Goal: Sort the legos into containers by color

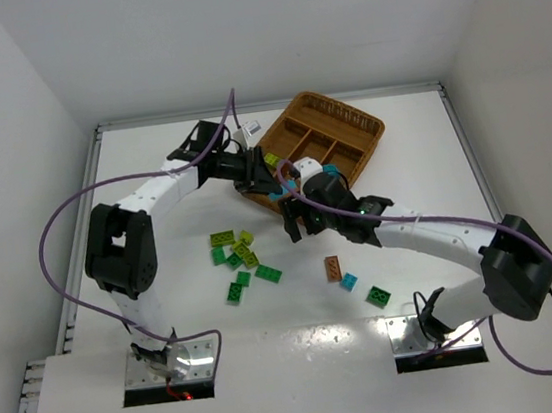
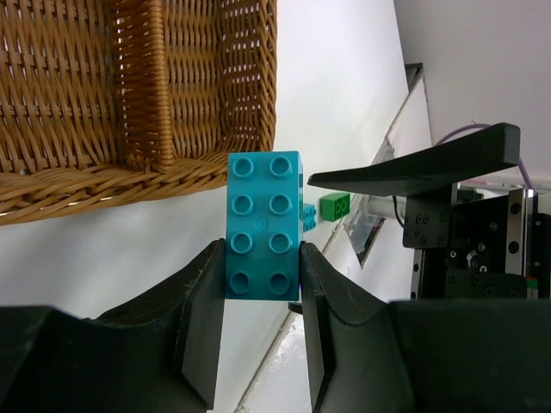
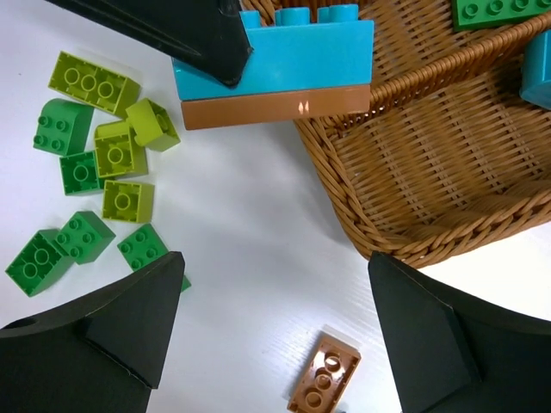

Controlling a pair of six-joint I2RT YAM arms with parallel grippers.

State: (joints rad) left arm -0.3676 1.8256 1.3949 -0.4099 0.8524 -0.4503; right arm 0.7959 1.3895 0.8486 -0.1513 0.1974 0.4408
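Note:
My left gripper (image 2: 261,258) is shut on a cyan-blue lego (image 2: 263,225), held just outside the near corner of the brown wicker tray (image 2: 129,86). In the right wrist view this cyan lego (image 3: 275,52) has a brown-orange lego (image 3: 275,107) stuck under it, over the tray rim (image 3: 387,198). My right gripper (image 3: 275,284) is wide open and empty above the table, close below the left gripper (image 1: 265,180). A loose brown-orange lego (image 3: 325,385) lies under it. Green and lime legos (image 3: 95,146) lie in a cluster to its left.
The tray (image 1: 346,117) stands at the back centre-right, holding a green lego (image 3: 499,10), a cyan one (image 3: 538,69) and a lime one (image 1: 271,159). A small cyan lego (image 1: 349,280) and a green one (image 1: 378,296) lie near the front right. The right gripper (image 1: 298,222) crowds the tray's corner.

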